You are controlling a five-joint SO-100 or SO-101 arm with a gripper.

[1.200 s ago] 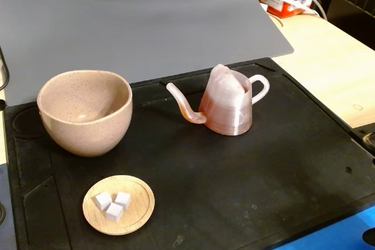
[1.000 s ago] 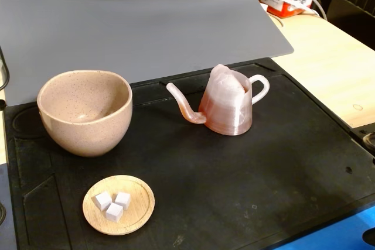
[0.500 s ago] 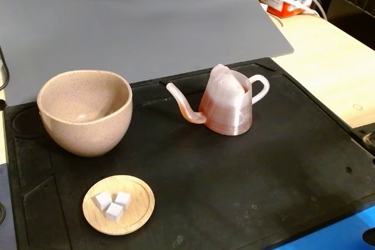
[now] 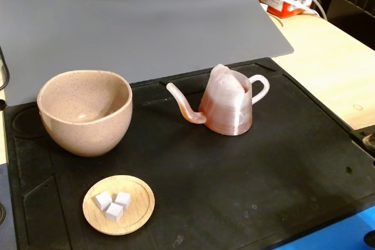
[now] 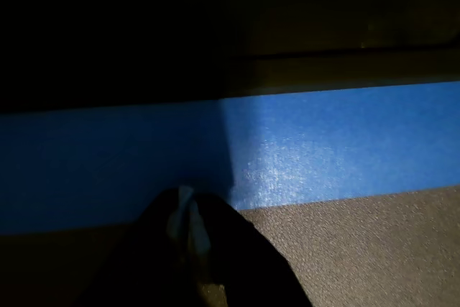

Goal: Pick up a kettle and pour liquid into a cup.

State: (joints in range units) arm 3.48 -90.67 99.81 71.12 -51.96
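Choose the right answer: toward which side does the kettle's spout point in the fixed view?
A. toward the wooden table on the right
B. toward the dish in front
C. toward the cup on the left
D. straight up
C: the kettle stands upright on the black mat, and its thin spout curves left toward the cup, while the handle faces right.

The kettle (image 4: 227,107) was translucent pink with a reddish tint low down, the cup (image 4: 85,111) beige-pink with dark speckles, the mat (image 4: 246,174) black, and the dish (image 4: 119,204) pale wood holding white cubes (image 4: 113,204).
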